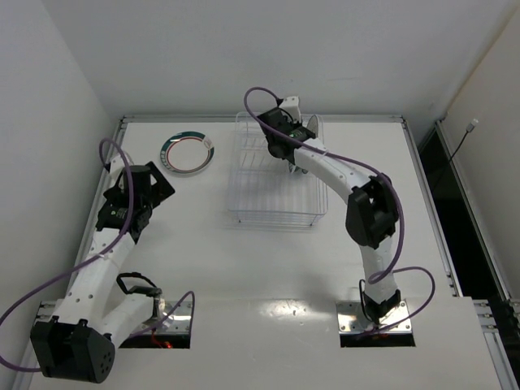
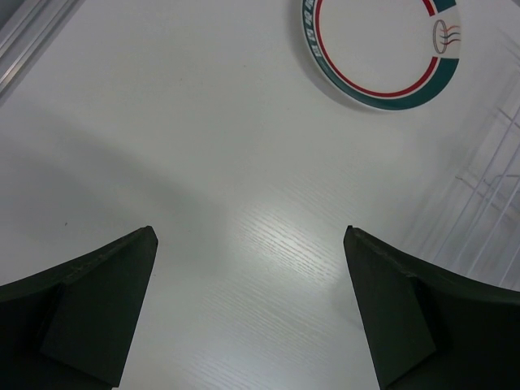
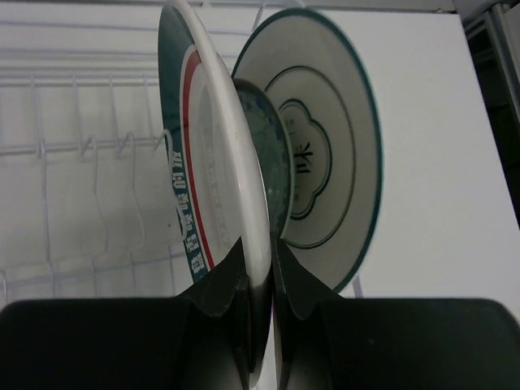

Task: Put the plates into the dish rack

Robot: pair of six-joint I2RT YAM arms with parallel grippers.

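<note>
While the right claw (image 3: 258, 253) pinches a red-ringed plate (image 3: 203, 162) upright at the dish rack (image 1: 275, 185), the left claw (image 2: 249, 233) hangs open. A second plate (image 2: 374, 41) lies ahead of it.

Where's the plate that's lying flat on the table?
Top view: the plate lies far left on the table, just left of the rack and ahead of the open left pincer.
</note>
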